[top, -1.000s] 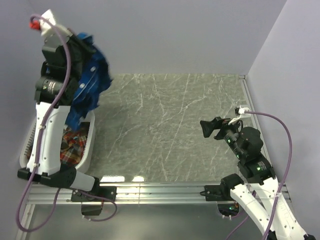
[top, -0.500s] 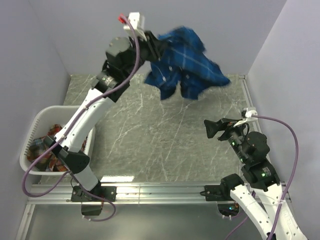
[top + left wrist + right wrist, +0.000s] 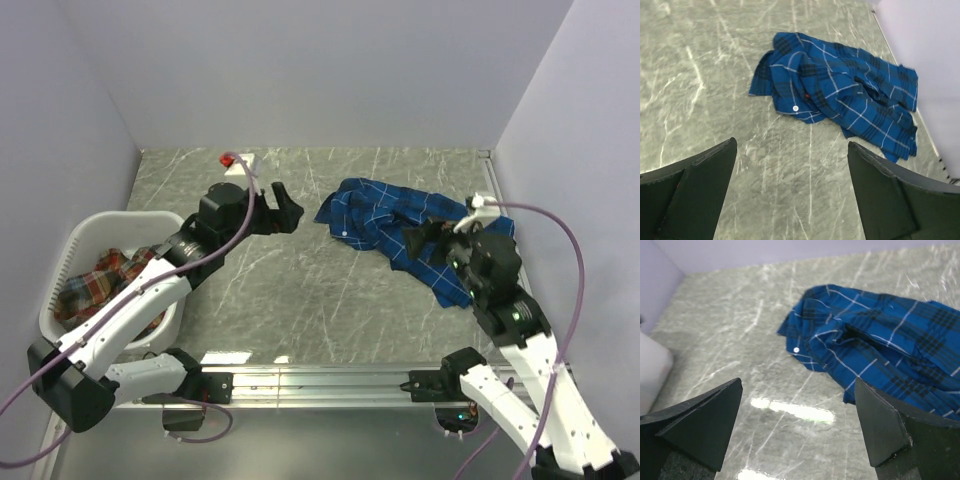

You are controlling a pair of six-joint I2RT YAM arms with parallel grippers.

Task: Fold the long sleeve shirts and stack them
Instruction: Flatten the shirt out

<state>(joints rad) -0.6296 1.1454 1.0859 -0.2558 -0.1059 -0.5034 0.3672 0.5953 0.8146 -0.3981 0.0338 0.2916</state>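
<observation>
A royal blue plaid shirt [image 3: 372, 214] lies crumpled and unfolded on the grey marbled table [image 3: 300, 290], in its right half and close to the right-hand wall; thin white and dark grid lines cross the cloth, and one white button [image 3: 795, 108] shows near its left edge. The left gripper [image 3: 287, 208] hangs over the middle of the table just left of the shirt, its jaws spread wide and holding nothing; its wrist camera looks between the two dark fingers [image 3: 695, 195] at the heap lying ahead on the stone. The right gripper [image 3: 418, 238] hovers over the right part of the blue shirt, its jaws likewise spread wide with no cloth between them; whether it touches the fabric cannot be told from above. At the table's left edge stands a white laundry basket [image 3: 112, 217], beside the left arm; a red-orange plaid shirt [image 3: 100, 282] lies bunched inside it, well apart from the blue one.
</observation>
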